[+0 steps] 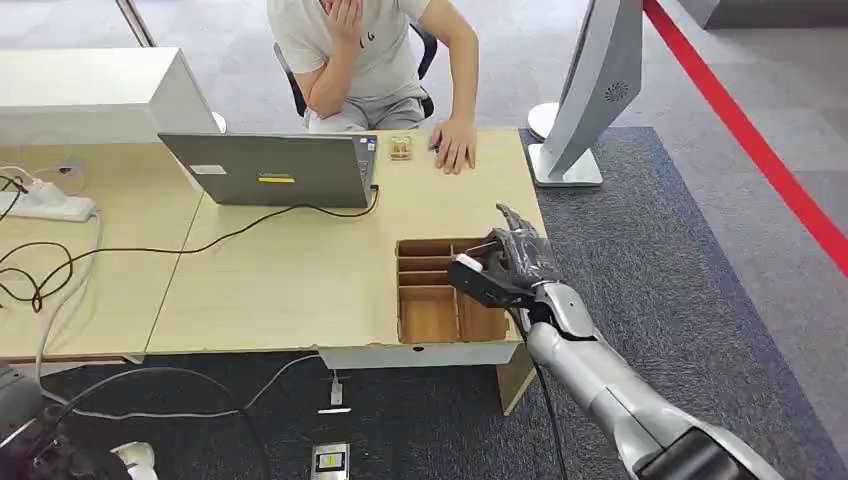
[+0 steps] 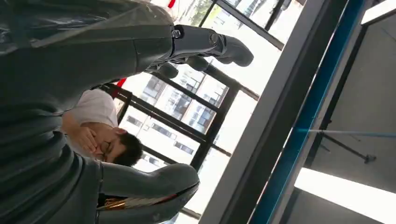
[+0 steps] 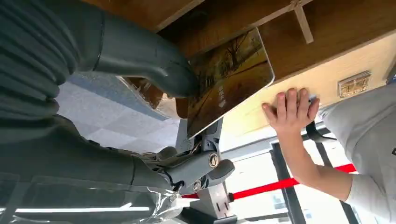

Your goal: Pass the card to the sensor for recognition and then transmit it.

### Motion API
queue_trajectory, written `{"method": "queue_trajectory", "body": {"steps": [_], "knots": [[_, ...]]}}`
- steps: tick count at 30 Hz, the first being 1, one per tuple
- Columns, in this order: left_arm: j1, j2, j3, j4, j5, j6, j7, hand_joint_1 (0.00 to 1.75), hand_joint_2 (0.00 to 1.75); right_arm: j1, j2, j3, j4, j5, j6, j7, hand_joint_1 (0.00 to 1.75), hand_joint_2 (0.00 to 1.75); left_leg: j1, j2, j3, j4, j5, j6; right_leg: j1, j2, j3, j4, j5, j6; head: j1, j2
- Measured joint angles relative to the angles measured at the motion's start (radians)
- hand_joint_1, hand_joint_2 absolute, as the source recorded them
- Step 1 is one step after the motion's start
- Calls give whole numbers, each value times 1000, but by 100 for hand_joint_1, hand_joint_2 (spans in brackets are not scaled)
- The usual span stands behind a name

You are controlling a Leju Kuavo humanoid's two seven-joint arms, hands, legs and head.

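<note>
Item: card (image 3: 229,79), flat, printed with a landscape of trees in amber tones, pinched by the right hand (image 1: 505,262) between its thick grey thumb (image 3: 140,60) and the darker fingers (image 3: 196,163) on the card's other face; in the head view it appears as a pale edge just above the divided wooden tray (image 1: 425,315) at the near right corner of the tabletop (image 1: 290,270). Left hand (image 2: 140,65): in its wrist view the fingers (image 2: 219,46) are stretched out with nothing between them, so it is released and idle. Seated person (image 1: 365,50) across the tabletop, one palm (image 1: 455,150) flat on the wood; small patterned plate (image 1: 401,148) just beside that palm, possibly the sensor, though this cannot be told for sure. Laptop (image 1: 270,170) and cables (image 1: 60,270) lie to the left, well apart from the tray. Step in hand, as judged: lifting the card clear of the tray and carrying it forward for reading. To do it well, keep the pinch firm near the card's edge so the printed face remains unobstructed, raise it above the tray dividers before travelling, hold it level, and approach the far edge slowly, as the person's palm lies close to the likely target.
</note>
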Motion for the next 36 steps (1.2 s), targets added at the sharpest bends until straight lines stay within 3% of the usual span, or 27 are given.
{"method": "queue_trajectory", "body": {"steps": [9, 21, 36], "knots": [[-5, -10, 2, 12, 3, -19, 0, 0, 175, -21, 6, -9, 4, -19, -20, -4, 175, 175, 0, 0, 0, 0, 0, 0, 0, 0, 0, 0, 0, 0, 0, 0], [-3, -39, 14, 13, -4, -42, 0, 0, 175, -43, -15, -48, -129, -49, -68, -5, 175, 175, 0, 0, 0, 0, 0, 0, 0, 1, 0, 0, 0, 0, 0, 0], [1, -58, 31, 13, -3, -54, 0, 0, 175, -44, -39, -67, -282, -67, -66, 23, 175, 175, 0, 0, 0, 0, 0, 0, 0, 1, 0, 0, 0, 0, 0, 0]]}}
